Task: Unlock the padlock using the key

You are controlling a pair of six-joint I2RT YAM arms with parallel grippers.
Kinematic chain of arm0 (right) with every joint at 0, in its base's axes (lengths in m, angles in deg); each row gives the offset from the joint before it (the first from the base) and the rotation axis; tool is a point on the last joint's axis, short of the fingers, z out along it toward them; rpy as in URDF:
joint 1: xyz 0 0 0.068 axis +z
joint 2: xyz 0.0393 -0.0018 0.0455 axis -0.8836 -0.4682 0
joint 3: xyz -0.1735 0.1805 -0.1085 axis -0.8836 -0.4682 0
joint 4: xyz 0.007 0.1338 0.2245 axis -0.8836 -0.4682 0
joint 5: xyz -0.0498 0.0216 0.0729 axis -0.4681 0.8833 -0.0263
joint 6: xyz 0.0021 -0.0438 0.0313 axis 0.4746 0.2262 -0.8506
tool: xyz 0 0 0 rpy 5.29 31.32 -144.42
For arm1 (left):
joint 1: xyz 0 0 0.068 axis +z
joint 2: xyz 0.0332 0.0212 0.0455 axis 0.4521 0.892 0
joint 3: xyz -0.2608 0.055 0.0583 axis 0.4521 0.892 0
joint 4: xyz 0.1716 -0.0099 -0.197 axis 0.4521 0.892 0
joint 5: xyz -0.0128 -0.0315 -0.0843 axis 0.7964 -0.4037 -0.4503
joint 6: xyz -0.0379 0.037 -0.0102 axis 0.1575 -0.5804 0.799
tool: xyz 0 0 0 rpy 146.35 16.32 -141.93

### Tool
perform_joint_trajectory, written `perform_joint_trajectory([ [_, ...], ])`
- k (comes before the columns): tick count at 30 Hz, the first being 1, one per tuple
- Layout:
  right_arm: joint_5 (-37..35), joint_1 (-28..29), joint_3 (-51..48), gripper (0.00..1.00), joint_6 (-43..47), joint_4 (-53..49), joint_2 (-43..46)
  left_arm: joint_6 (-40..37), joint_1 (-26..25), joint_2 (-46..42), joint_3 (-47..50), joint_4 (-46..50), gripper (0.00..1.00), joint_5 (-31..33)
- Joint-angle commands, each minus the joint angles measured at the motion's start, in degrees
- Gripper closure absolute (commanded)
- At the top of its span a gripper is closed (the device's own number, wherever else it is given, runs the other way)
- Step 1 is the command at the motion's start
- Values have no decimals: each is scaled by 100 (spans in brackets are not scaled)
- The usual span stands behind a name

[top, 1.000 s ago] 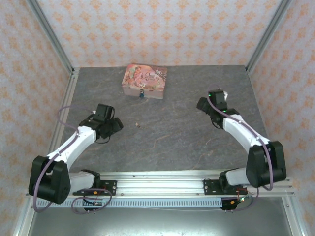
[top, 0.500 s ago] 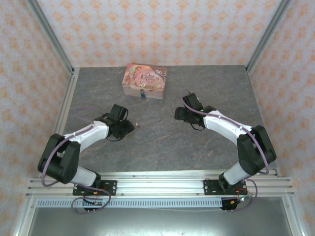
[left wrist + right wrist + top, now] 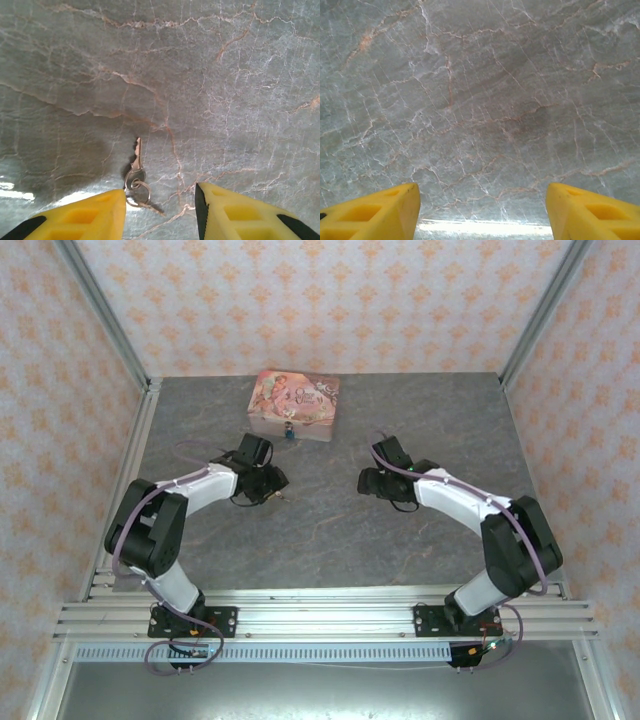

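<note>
1. Two arms have swung inward over the last second. Your left gripper (image 3: 272, 483) has crossed from the left side of the tabletop (image 3: 330, 540) to just over the key (image 3: 284, 496). Your right gripper (image 3: 368, 480) has come in from the right to the middle and has barely moved since.
2. From the left wrist, the key (image 3: 136, 162) lies flat with its blade pointing away. Its ring sits between the yellow fingers, nearer the left one.
3. Your left gripper (image 3: 160, 200) has narrowed, but its jaws are apart and pinch nothing yet.
4. Your right gripper (image 3: 482, 200) hangs partly open over bare stone and holds nothing.
5. The padlock (image 3: 287, 433) hangs on the front of the pink box (image 3: 294, 400) at the far side, well apart from both grippers and not yet touched.
6. The approach looks done, so the pick-up is your step in hand. The key is thin and flat, so go low before closing or the fingers may slide over it.
</note>
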Motion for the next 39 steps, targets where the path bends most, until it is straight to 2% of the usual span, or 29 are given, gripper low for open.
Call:
perform_joint_trajectory([
  [1,-92,31,-125,33,52,-230,268,-111,-31,158,-226,343,59,-14],
  [8,-177,30,-319,32,143,-321,457,-71,-31,189,-350,621,59,249],
  [17,-117,30,-318,32,138,-277,406,-44,-22,313,-347,543,66,118],
  [31,-90,30,-278,32,203,-347,372,-62,-14,495,-314,438,70,35],
  [39,-116,30,-367,32,152,-330,446,-90,-13,579,-328,446,80,10],
])
